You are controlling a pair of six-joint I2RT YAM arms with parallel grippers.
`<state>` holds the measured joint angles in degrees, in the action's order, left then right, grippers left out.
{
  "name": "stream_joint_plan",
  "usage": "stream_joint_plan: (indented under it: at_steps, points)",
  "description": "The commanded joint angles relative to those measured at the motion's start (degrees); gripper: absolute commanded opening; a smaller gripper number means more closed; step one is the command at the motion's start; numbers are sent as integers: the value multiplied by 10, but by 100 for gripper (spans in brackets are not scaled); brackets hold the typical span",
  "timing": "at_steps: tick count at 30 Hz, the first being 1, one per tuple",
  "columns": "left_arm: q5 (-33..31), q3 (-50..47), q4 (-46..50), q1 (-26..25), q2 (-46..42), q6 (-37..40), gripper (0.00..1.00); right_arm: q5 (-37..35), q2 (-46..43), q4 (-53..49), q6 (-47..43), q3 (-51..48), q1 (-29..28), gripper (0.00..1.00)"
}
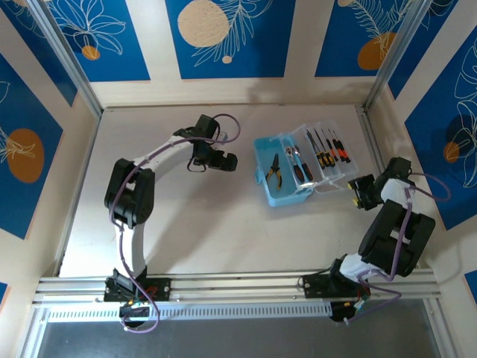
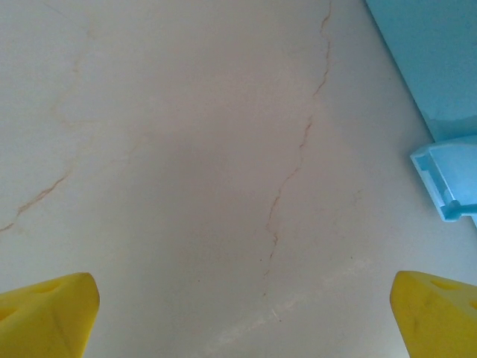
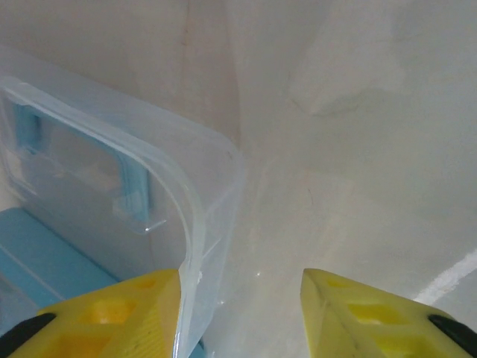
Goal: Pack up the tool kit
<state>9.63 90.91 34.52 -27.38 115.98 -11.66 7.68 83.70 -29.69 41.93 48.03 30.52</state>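
Left gripper [image 2: 242,328]: jaws wide open, nothing between them, one yellow fingertip [image 2: 45,317] at each lower corner of the wrist view. Bare marbled table [image 2: 186,149] lay under and ahead of the jaws. Ahead and off to one side, clear of the fingers, was the light-blue case [image 2: 428,67] wall, with a blue clip [image 2: 447,183] sticking out from it.

Right gripper [image 3: 240,317]: jaws open too, not clamped on anything. The clear lid [image 3: 97,164] rim ran down right at the inner face of one finger [image 3: 112,313]. Whether it touched or was just beside could not be told. The rest of the gap between the jaws showed table. Through the lid, ahead of that finger, a blue latch piece [image 3: 134,186] was visible, with the blue base of the case lower down beside it.

From the top view, the case lay open between the two grippers. The right one was at the lid's outer edge and the left one was near the base wall but apart from it. The lid was folded out toward the right gripper. Yellow-handled pliers [image 1: 273,170] lay in the blue base on the left gripper's side, with a silver wrench [image 1: 293,155] next to them. A row of red/black screwdrivers [image 1: 328,153] sat in the clear half, nearer the right gripper.
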Motion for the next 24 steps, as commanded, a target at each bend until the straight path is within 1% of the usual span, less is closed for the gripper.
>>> stream_joint_plan:
  at_steps: [1,3,6,9,13,15,18,19,24]
  points:
    - [16,8,-5,5,13,-7,100,-18,16,10,8,22,-14,45]
    - [19,6,-8,4,16,-9,100,-27,26,10,9,29,-22,44]
    - [29,5,-15,3,20,-15,100,-42,39,12,10,35,-30,35]
    - [47,7,-27,1,26,-25,100,-59,50,15,12,38,-37,33]
    - [59,16,-34,-6,37,-33,100,-77,61,18,10,42,-44,25]
    - [62,28,-34,-10,48,-35,100,-85,65,18,9,43,-49,18]
    - [61,53,-31,-19,72,-38,100,-95,67,18,7,44,-60,3]
    - [59,62,-30,-21,80,-40,100,-98,67,19,7,44,-62,0]
    - [57,103,-22,-30,120,-47,100,-108,61,14,7,44,-79,0]
